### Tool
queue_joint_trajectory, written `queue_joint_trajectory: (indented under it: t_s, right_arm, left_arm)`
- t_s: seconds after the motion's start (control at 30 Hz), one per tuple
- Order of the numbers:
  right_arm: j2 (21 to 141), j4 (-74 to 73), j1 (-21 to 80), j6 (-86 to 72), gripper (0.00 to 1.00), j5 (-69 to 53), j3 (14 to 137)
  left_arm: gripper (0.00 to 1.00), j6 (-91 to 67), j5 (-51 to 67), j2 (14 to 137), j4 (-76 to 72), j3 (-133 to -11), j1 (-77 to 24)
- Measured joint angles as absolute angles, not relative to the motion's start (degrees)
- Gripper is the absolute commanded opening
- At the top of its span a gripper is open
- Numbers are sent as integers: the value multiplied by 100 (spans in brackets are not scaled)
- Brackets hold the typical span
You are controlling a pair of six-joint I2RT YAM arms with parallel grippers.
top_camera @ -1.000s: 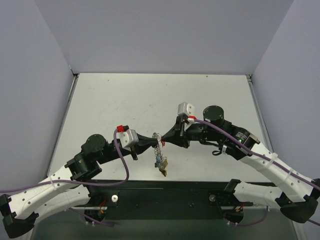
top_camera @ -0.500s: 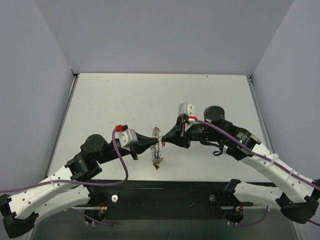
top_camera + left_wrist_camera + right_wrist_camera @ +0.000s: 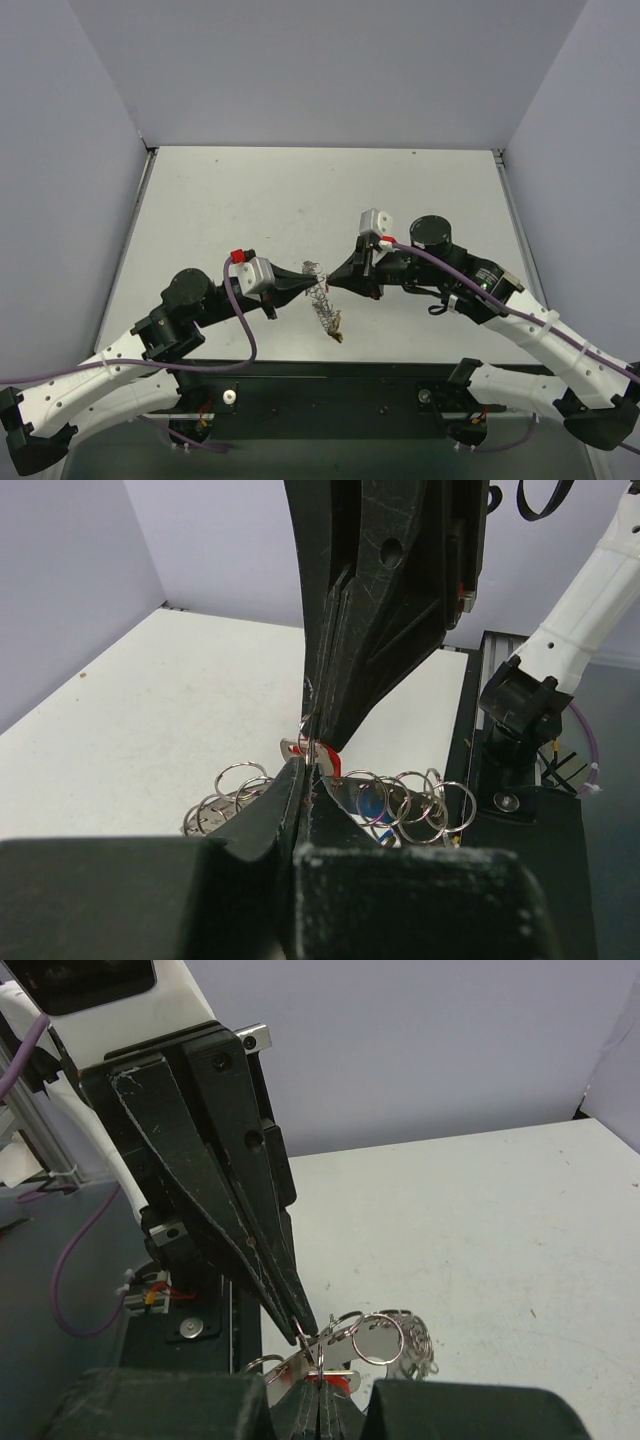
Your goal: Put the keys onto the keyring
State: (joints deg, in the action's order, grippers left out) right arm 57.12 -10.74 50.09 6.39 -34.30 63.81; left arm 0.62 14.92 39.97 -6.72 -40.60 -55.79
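The keyring (image 3: 321,301), a lacy silvery hoop, hangs above the table's near edge between both grippers, its gold-yellow tag (image 3: 338,330) dangling below. My left gripper (image 3: 308,284) is shut on the keyring's wire from the left. My right gripper (image 3: 331,285) meets it tip to tip from the right, shut on a red-headed key (image 3: 330,761). In the left wrist view my left gripper (image 3: 303,768) pinches the wire, coils of the keyring (image 3: 405,798) spread to the right, and a blue key (image 3: 371,806) hangs among them. In the right wrist view my right gripper (image 3: 320,1375) clamps the red key (image 3: 342,1384) beside the keyring (image 3: 378,1338).
The white table (image 3: 300,200) stretches away behind the grippers, with grey walls on three sides. A black base rail (image 3: 330,385) runs along the near edge under the hanging tag. Purple cables (image 3: 245,330) loop off both arms.
The keyring has swung and twisted between the tips, and its gold tag has shifted from lower left to the right. Both grippers stayed shut and stayed about where they were.
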Motion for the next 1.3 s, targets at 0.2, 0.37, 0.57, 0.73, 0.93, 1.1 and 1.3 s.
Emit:
queue_joint_trajectory:
  t_s: [0.2,0.37,0.57,0.73,0.93,1.1,1.3]
  right_arm:
    - [5645,-1105,5009,652,0,-3336,6272]
    - [5463,-1127,5009,657,0,-3232,6217]
    - [5236,-1114,5013,652,0,-3249,6213]
    - [5299,-1094,5092,652,0,-3262,6213]
    - [5476,-1041,5301,668,0,-3092,6213]
    - [5489,-812,5572,746,0,-2458,6093]
    - [5306,-346,5937,888,0,-1568,5693]
  left_arm:
    - [0,19,1411,3988,-672,-4060,-5579]
    - [0,-71,1343,3977,-670,-4060,-5579]
    - [0,-148,1291,3979,-668,-4060,-5579]
    - [0,-220,1262,3994,-668,-4060,-5577]
    - [0,-381,1212,4080,-668,-4062,-5577]
    - [0,-556,1079,4219,-635,-4112,-5577]
    - [0,-871,707,4285,-550,-4263,-5579]
